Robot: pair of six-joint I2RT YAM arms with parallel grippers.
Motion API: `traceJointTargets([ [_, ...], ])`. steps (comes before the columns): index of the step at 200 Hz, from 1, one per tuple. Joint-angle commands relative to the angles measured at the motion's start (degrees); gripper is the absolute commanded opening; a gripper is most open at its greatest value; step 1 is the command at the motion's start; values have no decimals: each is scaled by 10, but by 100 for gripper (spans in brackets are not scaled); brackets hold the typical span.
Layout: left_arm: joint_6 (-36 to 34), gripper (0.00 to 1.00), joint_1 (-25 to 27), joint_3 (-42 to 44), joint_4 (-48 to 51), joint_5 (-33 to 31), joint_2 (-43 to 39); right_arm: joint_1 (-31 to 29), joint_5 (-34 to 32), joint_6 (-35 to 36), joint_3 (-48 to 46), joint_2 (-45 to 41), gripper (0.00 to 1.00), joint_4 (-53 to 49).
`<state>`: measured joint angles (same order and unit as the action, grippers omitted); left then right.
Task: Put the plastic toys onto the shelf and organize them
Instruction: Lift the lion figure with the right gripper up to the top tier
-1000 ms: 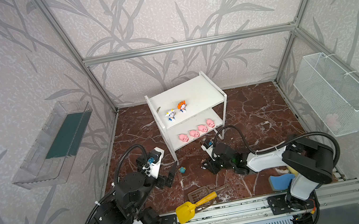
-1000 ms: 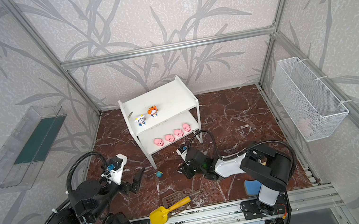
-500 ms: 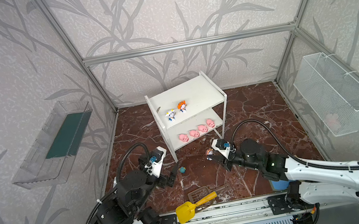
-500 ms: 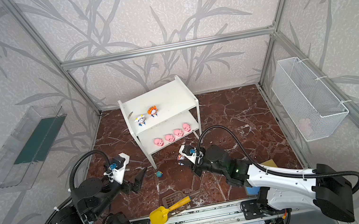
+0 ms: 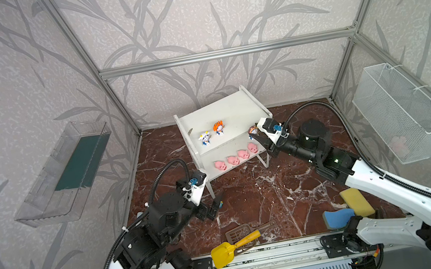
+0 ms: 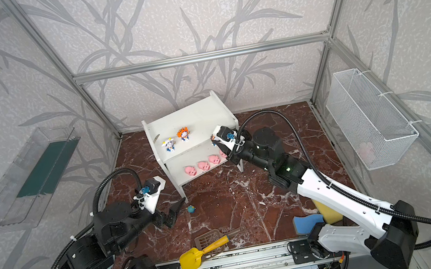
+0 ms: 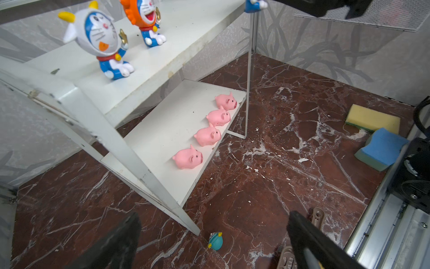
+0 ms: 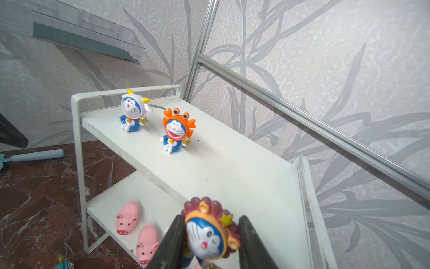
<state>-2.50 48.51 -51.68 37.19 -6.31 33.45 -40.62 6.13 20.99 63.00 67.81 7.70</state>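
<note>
Grips the brown-maned figurine in the right hand, fingers pressed on either side of its oversized head, at the near corner of the shelf; cannot tell whether the feet touch the top board. Looks like hard, light, glossy plastic: rigid, no give, likely to swivel in a two-point pinch and top-heavy once set down. Calls for lowering until the feet rest flat, then a gentle release. Just ahead of that hand: bare top board. Farther ahead on the same board, upright and apart: the orange-hooded figurine, then the white-hooded figurine. Below the hand, on the lower board: four pink pigs in a row near the front edge.

Holds the left hand spread wide and empty, well above the surface. Far below its fingers: the teal figurine, lying tipped on the surface beside the shelf's front leg. Probably the same hard, tiny sort, apt to roll. Best taken across the round head, fingers square to it, closing firmly so it cannot squirt out.
</note>
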Motion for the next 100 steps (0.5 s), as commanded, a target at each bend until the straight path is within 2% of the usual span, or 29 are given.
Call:
traceJointTargets([
  [1, -8, 99, -3, -16, -7, 47, 13, 16, 59, 30, 43, 34, 28, -9],
  [41, -9, 99, -3, -7, -14, 55, 6, 27, 98, 94, 113, 98, 28, -27],
  [64, -9, 99, -3, 2, -17, 50, -8, 30, 117, 131, 112, 111, 27, -10],
  [100, -7, 99, -4, 11, -17, 47, -23, 33, 131, 142, 116, 127, 28, -1],
])
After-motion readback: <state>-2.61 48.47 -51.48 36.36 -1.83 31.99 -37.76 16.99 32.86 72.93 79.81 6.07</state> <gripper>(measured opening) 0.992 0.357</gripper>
